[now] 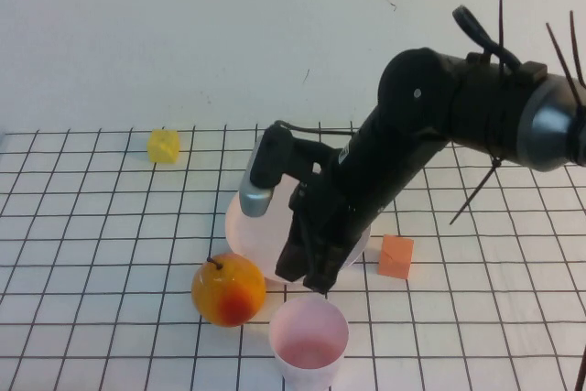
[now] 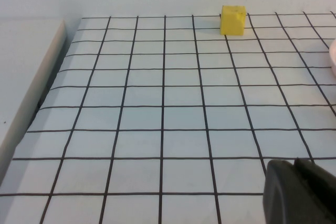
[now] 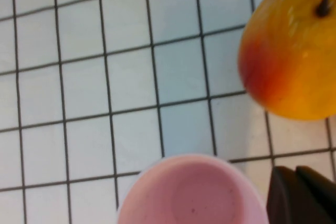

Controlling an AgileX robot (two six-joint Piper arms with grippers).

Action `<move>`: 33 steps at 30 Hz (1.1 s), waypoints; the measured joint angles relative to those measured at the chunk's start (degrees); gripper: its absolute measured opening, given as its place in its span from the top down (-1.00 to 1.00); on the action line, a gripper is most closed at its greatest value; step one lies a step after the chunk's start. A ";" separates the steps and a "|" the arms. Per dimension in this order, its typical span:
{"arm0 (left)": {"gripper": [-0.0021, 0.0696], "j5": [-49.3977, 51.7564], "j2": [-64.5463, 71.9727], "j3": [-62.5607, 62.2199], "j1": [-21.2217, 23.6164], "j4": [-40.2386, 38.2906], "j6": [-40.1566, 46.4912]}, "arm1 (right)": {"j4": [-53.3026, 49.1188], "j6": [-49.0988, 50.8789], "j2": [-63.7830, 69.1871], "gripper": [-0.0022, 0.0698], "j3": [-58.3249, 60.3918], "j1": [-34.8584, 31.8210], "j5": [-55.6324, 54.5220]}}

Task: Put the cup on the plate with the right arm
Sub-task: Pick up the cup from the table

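Cup [image 1: 309, 338] stands upright (nothing inside) just below the right hand [image 1: 316, 283] — fingers closed, gripping nothing — plate [image 1: 259, 231] behind.

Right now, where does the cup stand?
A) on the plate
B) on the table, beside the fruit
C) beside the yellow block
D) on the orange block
B: the cup stands upright on the table next to the fruit, in front of the plate, with the right gripper at its rim.

black right arm [image 1: 412, 144] with a grey cylindrical segment, black cables and protruding zip ties.
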 joint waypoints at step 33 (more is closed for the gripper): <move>0.95 0.00 0.00 0.00 0.00 0.00 0.00 | -6.05 1.96 9.87 0.68 -6.24 0.00 10.84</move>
